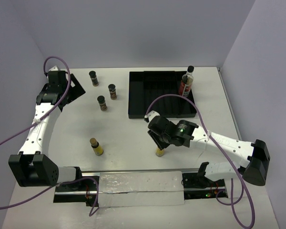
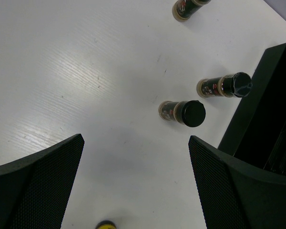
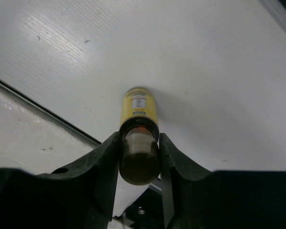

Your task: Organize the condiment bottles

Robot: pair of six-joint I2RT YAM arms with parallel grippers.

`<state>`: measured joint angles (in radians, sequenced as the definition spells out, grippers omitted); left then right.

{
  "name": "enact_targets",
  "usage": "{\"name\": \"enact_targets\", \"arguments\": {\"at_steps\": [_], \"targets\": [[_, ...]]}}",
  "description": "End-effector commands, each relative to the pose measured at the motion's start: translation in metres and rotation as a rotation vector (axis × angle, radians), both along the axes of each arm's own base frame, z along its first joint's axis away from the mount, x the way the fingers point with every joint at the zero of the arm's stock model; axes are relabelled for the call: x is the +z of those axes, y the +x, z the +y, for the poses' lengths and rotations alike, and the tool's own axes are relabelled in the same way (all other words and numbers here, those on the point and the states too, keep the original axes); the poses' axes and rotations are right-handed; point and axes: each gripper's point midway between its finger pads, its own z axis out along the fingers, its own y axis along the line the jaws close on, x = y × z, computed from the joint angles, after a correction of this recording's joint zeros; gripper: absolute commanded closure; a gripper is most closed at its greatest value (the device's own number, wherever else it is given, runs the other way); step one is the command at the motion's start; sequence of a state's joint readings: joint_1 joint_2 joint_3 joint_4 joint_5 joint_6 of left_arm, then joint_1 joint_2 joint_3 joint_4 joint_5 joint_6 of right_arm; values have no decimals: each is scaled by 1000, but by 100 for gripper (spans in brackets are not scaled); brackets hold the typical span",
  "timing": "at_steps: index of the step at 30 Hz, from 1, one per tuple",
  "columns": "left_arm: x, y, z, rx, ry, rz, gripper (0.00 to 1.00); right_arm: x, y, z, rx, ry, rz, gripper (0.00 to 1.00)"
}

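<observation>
Right tool tight on yellow bottle, black tray near, just beyond.

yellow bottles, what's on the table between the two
Nothing: top view shows bare table between the loose bottle and the bottle in the right hand.

right end effector atop yellow bottle; other yellow bottle upright, well left; black tray behind
</observation>
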<state>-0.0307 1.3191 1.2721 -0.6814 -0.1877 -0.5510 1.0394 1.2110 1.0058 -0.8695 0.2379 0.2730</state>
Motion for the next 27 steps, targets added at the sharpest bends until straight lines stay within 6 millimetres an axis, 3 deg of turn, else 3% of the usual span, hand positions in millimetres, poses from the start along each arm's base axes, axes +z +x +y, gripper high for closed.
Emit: {"name": "enact_targets", "arguments": {"at_steps": [1,3,8,10,13,17,18,25,27], "targets": [[5,9,-2,-3,-21,-41,1,4,4,-3,-9,-23,-37,79],[6,9,-2,-3,-20,-42,0,9,6,-3,-13,-25,-45,91],[6,8,0,4,-11,-41,0,47,20,3,-40,0,-102,91],[7,8,0,4,-10,-40,1,82,35,8,-78,32,-159,91],[6,8,0,6,-11,-36,0,110,52,11,-125,71,-191,91],[1,8,0,2,-11,-21,0,155,108,12,-269,193,-286,91],[-1,8,0,6,-9,-10,1,169,129,10,-319,240,-322,91],[-2,6,5,17,18,-2,0,232,237,-22,-586,315,-523,91],[2,5,10,31,36,-12,1,224,269,-37,-672,278,-562,91]]}}
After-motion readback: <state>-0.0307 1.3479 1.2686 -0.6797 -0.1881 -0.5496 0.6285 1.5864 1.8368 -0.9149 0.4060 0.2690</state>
